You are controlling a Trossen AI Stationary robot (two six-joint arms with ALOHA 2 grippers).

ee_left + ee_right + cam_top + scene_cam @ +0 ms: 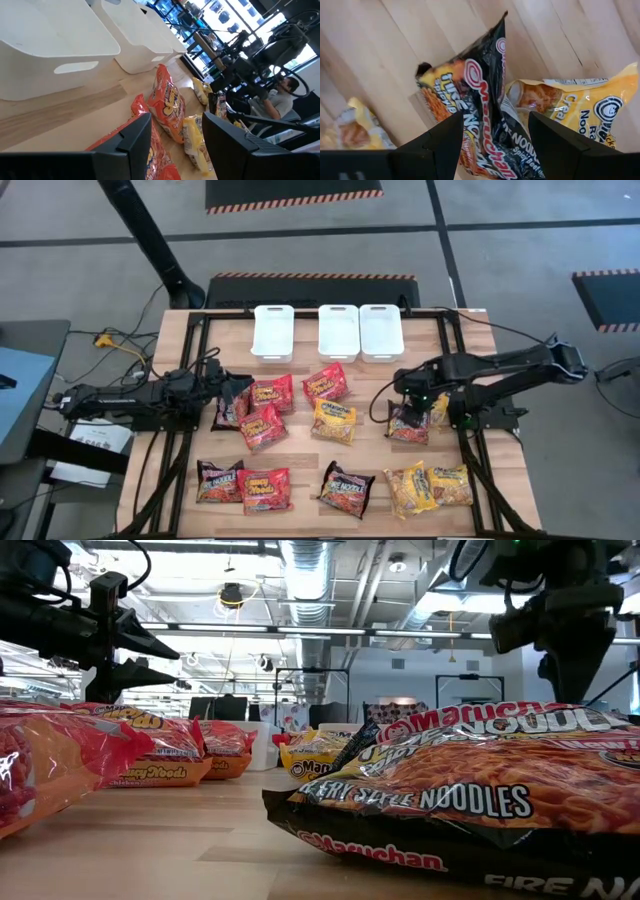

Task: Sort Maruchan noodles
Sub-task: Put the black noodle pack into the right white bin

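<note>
Maruchan noodle packets lie flat and scattered on the wooden table: red ones (270,392) (326,383), yellow ones (333,421), dark ones (346,488). My right gripper (408,412) points down, open, over a dark packet (487,95) at the table's right, one finger on either side of the packet's raised seam. A yellow packet (575,107) lies partly under that dark one. My left gripper (243,388) hangs level and open above the table's left side, beside a dark packet (230,412) and the red ones.
Three white bins (272,332) (338,330) (381,330) stand side by side along the far edge. Along the near edge lie more packets, among them a red one (264,490) and two yellow ones (410,488) (450,485). Black frame rails (190,380) run down both sides.
</note>
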